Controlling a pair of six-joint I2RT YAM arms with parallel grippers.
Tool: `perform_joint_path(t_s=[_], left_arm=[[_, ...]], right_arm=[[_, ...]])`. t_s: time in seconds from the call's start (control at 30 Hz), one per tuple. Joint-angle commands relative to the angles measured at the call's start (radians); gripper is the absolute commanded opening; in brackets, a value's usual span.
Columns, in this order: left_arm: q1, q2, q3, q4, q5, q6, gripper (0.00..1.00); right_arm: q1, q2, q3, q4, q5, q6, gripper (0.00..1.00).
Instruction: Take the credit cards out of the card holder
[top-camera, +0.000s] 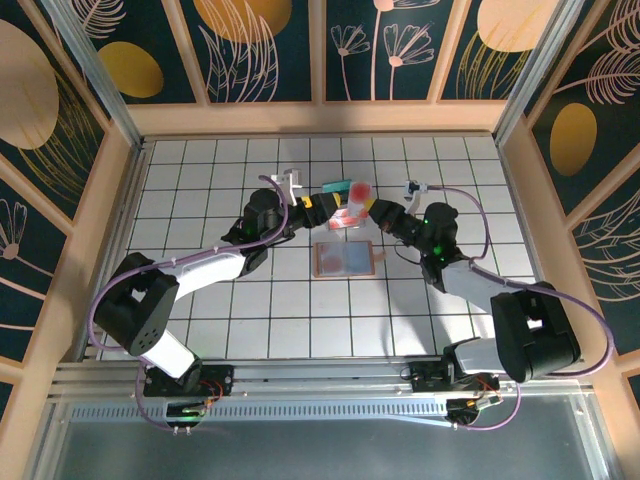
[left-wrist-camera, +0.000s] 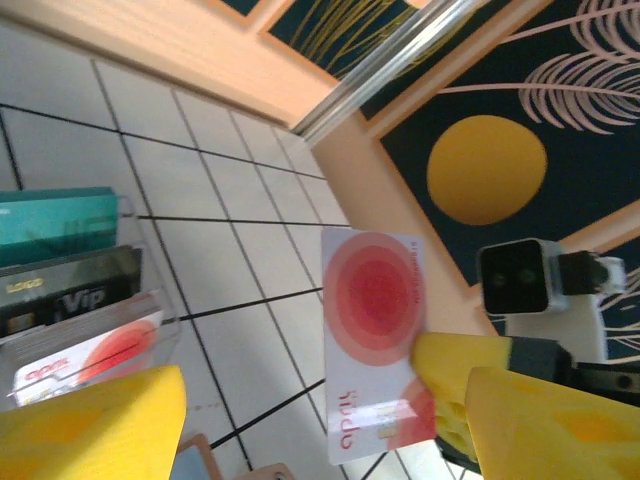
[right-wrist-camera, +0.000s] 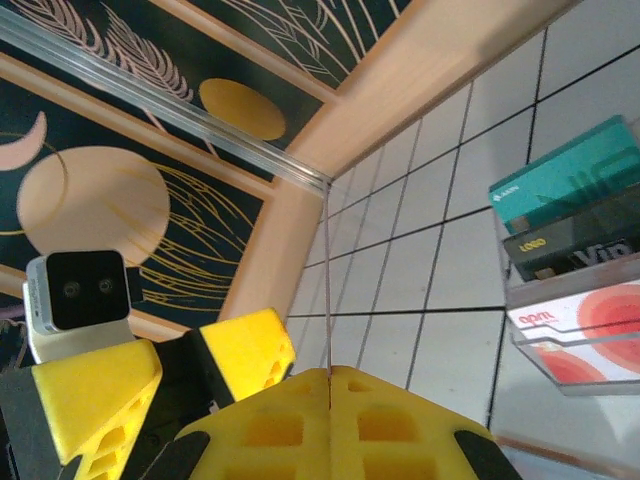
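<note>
Table (top-camera: 200, 300), tiled, arms meeting just past centre. Holder (top-camera: 345, 258) lies open and flat at centre, blue-grey face up, apart from both claws. Clear rack (right-wrist-camera: 560, 380) sits at 12 o'clock of holder with teal, black and white/red cards in it. Right claw (right-wrist-camera: 328, 375) is clamped on a white card with a red spot (left-wrist-camera: 375, 330), held off the table at 1 o'clock of holder. Left claw (top-camera: 322, 203) is wide, at 9 o'clock of that card; contact unclear.
</note>
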Motion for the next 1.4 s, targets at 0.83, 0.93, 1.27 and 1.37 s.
perform_joint_path(t_s=[0.83,0.93,1.27,1.37], left_arm=[[-0.001,0.099,0.062,0.195,0.186,-0.054,0.22],[-0.001,0.098,0.069,0.181,0.187,-0.042,0.13],[0.000,0.075,0.210,-0.140,0.207,0.243,0.00],[0.001,0.065,0.286,-0.355,0.170,0.443,0.00]], right_arm=[[0.065,0.097,0.022,0.258,-0.084,0.094,0.00],[0.065,0.113,0.025,0.279,-0.097,0.108,0.00],[0.063,0.042,0.049,0.038,-0.051,-0.005,0.16],[0.056,-0.029,0.072,-0.167,0.028,-0.091,0.34]])
